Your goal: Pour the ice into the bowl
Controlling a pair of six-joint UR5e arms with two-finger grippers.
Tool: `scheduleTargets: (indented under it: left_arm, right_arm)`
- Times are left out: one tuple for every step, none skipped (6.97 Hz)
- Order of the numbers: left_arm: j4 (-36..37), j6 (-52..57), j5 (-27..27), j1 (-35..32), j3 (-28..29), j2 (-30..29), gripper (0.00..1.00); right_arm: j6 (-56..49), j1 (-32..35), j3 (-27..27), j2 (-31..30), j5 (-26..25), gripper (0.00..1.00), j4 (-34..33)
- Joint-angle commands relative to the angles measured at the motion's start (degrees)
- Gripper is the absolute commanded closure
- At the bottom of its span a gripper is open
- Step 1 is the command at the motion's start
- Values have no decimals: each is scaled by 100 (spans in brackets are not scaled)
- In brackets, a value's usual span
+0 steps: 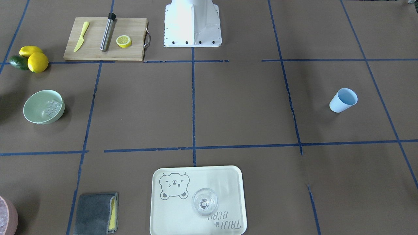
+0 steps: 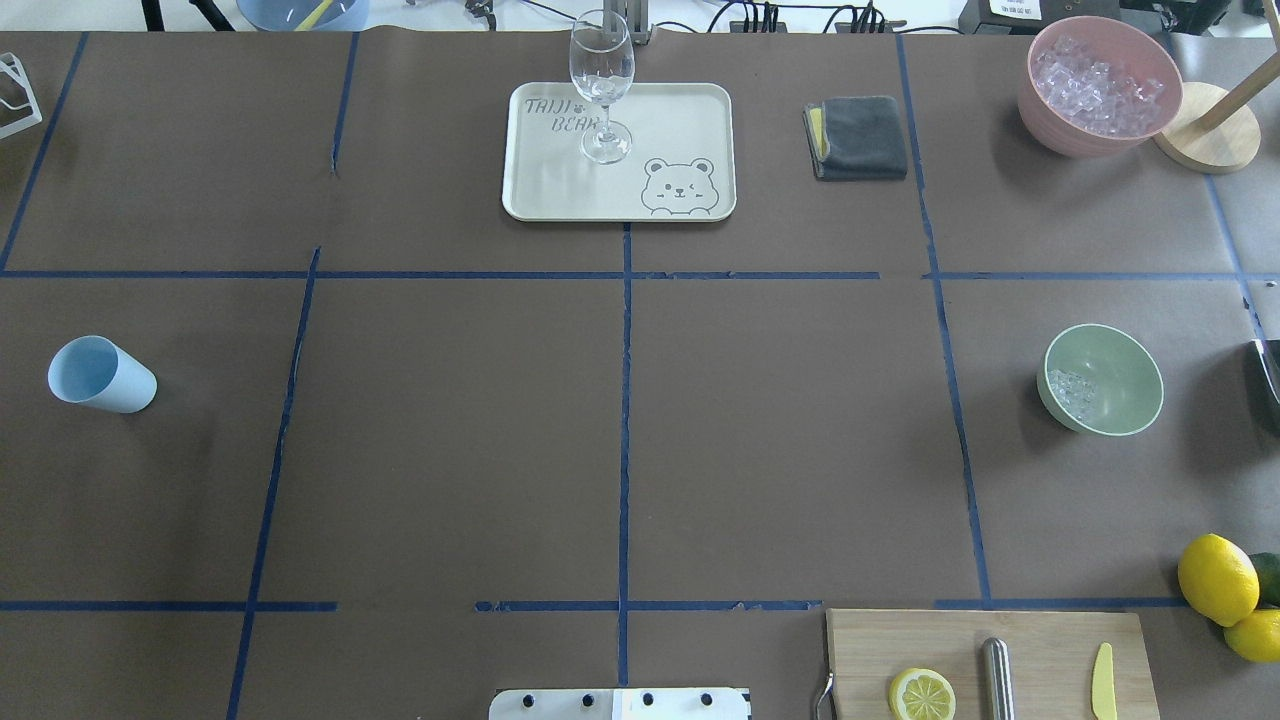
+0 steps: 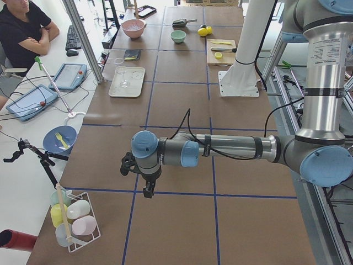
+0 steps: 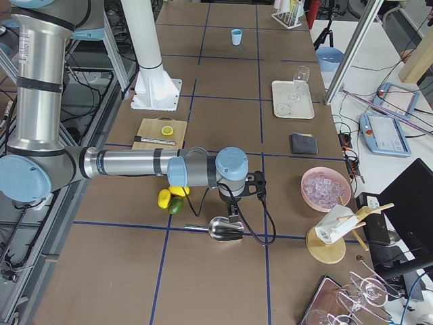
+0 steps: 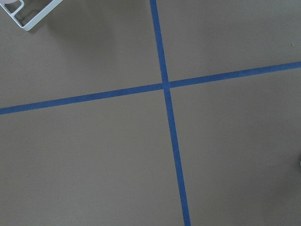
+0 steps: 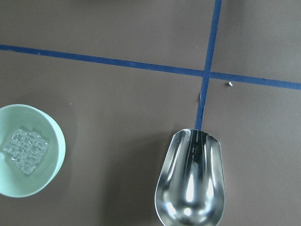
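The pale mint-green bowl (image 1: 44, 106) stands upright on the brown table; it also shows in the overhead view (image 2: 1103, 378) and the right wrist view (image 6: 28, 150). A small cluster of clear ice cubes (image 6: 26, 150) lies inside it (image 2: 1073, 392). An empty metal scoop (image 6: 190, 181) sits to the right of the bowl in the right wrist view, apart from it. My right gripper (image 4: 232, 211) hangs just above the scoop (image 4: 223, 230); I cannot tell its state. My left gripper (image 3: 146, 190) hovers over bare table far from the bowl; I cannot tell its state.
A pink bowl (image 2: 1100, 85) of whitish crushed ice stands at the far right corner. A light blue cup (image 2: 100, 375) stands at the left. A tray (image 2: 690, 110) bears a wine glass (image 2: 601, 85). A grey cloth (image 2: 858, 137), cutting board (image 2: 1040, 640) and lemons (image 2: 1217, 578) are also there.
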Motion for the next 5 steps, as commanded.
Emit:
scheduleTargets:
  left_arm:
    - [-29, -13, -4, -4, -37, 2, 0]
    - [-29, -13, -13, -4, -55, 2, 0]
    - [-29, 4, -4, -4, -29, 2, 0]
    - [-29, 22, 4, 5, -29, -7, 0]
    - [-29, 22, 4, 5, -20, -7, 0]
  right_arm:
    - [-5, 103, -191, 17, 169, 0, 8]
    - [-23, 112, -191, 18, 143, 0, 17]
    - [-32, 112, -183, 18, 134, 0, 17]
    - [-23, 112, -182, 35, 134, 0, 35]
    - [-23, 112, -182, 44, 134, 0, 35]
